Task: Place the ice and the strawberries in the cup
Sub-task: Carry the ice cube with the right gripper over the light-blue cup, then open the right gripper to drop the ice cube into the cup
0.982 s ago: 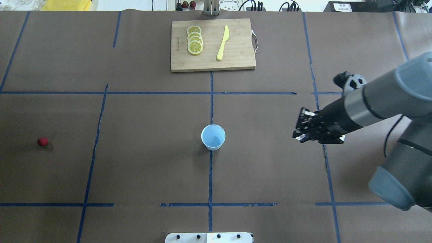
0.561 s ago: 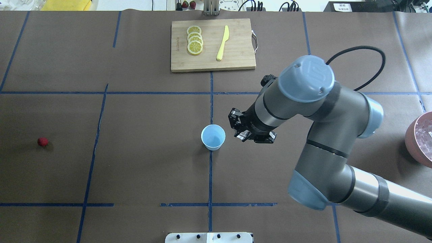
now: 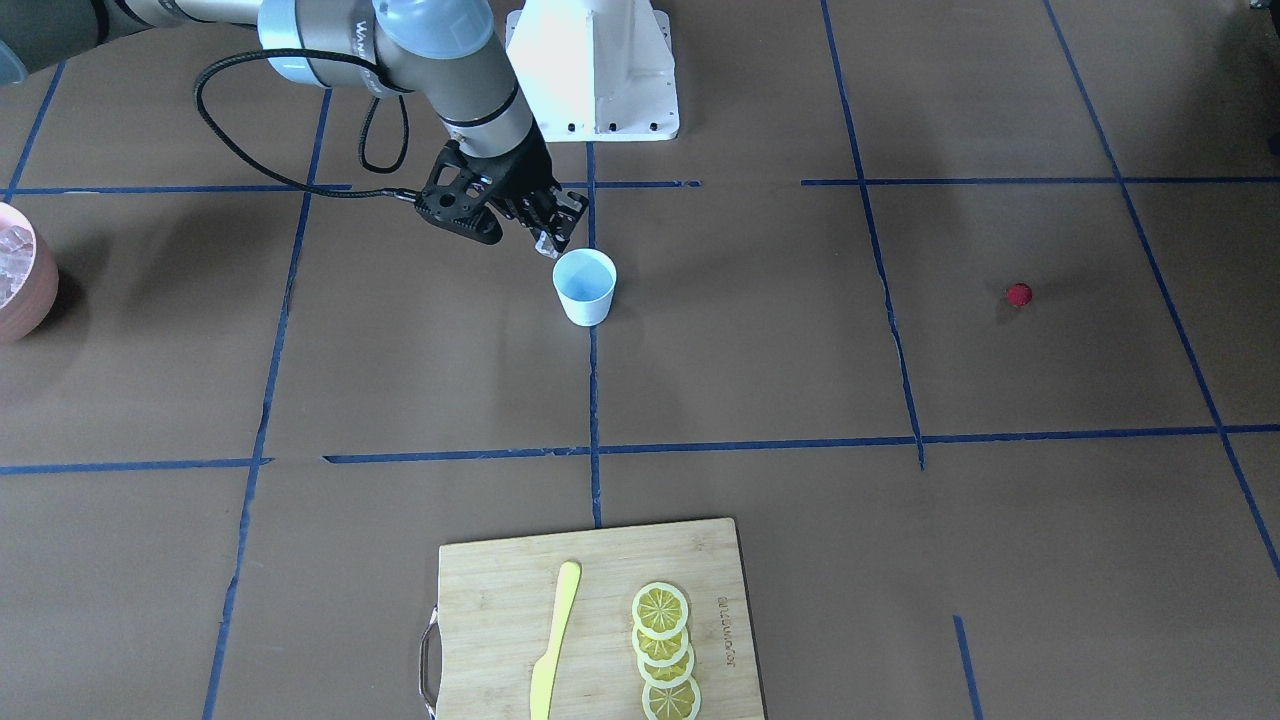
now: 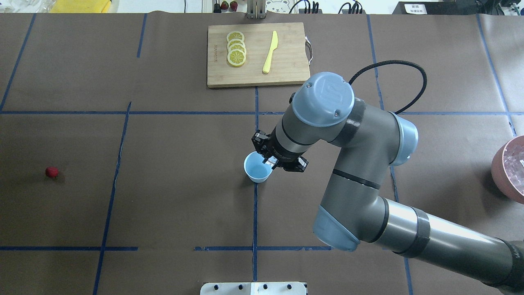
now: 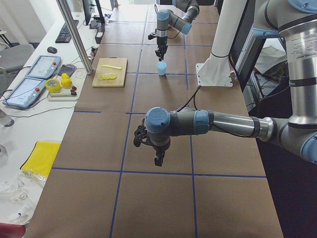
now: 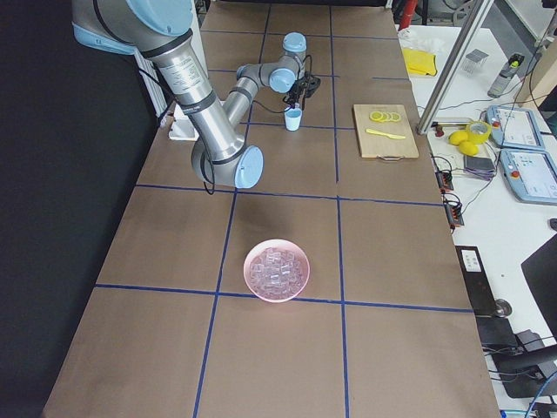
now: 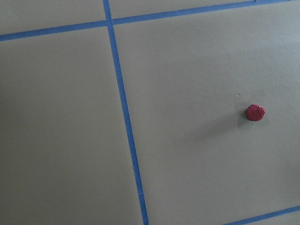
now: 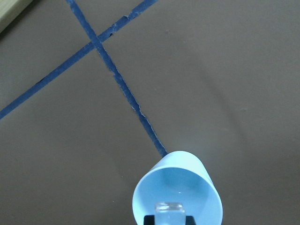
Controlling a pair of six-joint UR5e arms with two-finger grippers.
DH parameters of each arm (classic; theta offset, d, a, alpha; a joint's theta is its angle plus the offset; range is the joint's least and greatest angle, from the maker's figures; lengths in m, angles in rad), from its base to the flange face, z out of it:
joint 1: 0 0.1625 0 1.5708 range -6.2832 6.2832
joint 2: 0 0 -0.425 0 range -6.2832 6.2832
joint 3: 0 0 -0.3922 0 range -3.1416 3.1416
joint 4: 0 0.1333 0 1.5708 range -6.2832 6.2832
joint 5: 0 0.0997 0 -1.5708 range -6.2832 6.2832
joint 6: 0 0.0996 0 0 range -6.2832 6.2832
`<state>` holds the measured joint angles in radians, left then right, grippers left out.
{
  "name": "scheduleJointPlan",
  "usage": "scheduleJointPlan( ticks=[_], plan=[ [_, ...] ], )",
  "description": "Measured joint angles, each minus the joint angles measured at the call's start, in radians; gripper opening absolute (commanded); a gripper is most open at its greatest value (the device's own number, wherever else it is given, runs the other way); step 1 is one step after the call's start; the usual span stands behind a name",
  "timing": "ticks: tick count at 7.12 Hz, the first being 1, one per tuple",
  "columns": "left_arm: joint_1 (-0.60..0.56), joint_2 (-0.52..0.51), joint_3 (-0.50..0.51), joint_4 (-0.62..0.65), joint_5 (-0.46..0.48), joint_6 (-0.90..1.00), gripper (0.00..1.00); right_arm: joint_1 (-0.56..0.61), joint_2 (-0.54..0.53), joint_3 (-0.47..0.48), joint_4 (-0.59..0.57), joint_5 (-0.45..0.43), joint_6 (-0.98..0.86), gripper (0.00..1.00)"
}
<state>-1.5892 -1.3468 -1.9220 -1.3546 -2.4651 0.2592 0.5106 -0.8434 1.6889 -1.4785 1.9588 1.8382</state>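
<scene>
The pale blue cup [image 4: 257,170] stands upright at the table's middle; it also shows in the front view [image 3: 584,288] and the right wrist view [image 8: 187,183]. My right gripper [image 4: 270,163] hangs just over the cup's rim, shut on a small clear ice cube [image 8: 169,208] above the cup's opening. The cup looks empty inside. The red strawberry [image 4: 51,172] lies far left on the table and shows in the left wrist view [image 7: 255,112]. My left gripper [image 5: 157,157] shows only in the exterior left view, above the table; I cannot tell whether it is open.
A pink-brown bowl [image 6: 247,266] of ice cubes sits at the table's right end, also at the overhead view's right edge [image 4: 498,164]. A wooden cutting board [image 4: 286,73] at the back holds lemon slices [image 4: 236,49] and a yellow knife [image 4: 270,52].
My right arm has swung left from the table's right side to the cup, carrying the ice cube. The bowl at the right edge has come into sight.
</scene>
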Motion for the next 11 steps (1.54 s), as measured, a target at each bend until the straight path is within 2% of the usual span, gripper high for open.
scheduleJointPlan(
  ticks=[2,3,4,11],
  plan=[
    [0.0,0.0,0.0,0.0,0.0,0.0,1.0,-0.012,0.006,-0.024,0.019,-0.006,0.007,0.04],
    [0.0,0.0,0.0,0.0,0.0,-0.001,1.0,-0.015,0.004,-0.024,0.021,-0.008,0.008,0.29],
    [0.0,0.0,0.0,0.0,0.0,-0.002,1.0,-0.019,0.003,-0.024,0.022,-0.011,0.009,0.79],
    [0.0,0.0,0.002,0.0,-0.002,-0.002,1.0,-0.016,0.001,-0.024,0.02,-0.012,0.002,0.79]
  ],
)
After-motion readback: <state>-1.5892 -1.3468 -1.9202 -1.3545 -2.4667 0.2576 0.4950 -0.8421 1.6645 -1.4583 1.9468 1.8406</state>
